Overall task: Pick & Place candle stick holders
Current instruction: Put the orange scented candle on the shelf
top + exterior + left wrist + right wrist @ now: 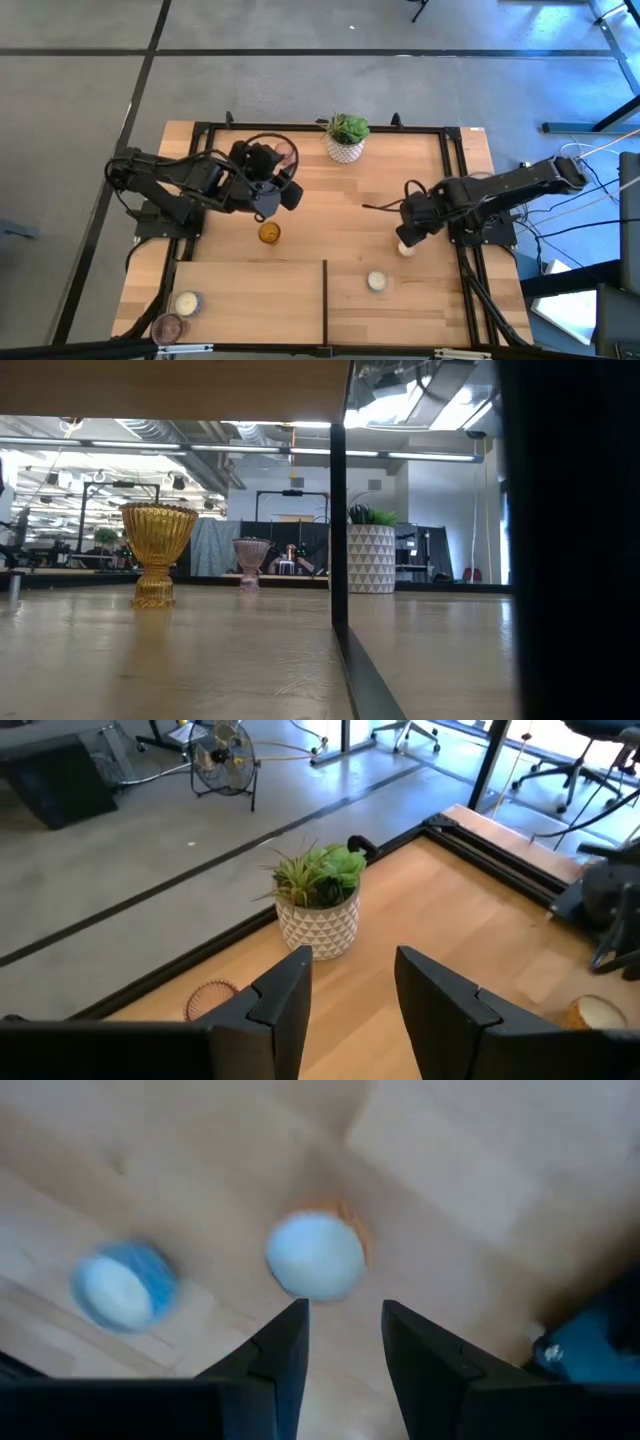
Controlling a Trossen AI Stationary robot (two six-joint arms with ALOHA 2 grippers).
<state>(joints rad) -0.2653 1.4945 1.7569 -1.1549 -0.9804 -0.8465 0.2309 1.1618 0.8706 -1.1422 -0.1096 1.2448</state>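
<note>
Dark fingers (pixel 290 1350) of the right gripper (pixel 343 1342) hang parted and empty just above a white candle holder (pixel 315 1256), so closing off-centre could tip it toward the blue one nearby, while the left gripper (pixel 350 995) waits open beyond the amber holder (pixel 268 233).
</note>
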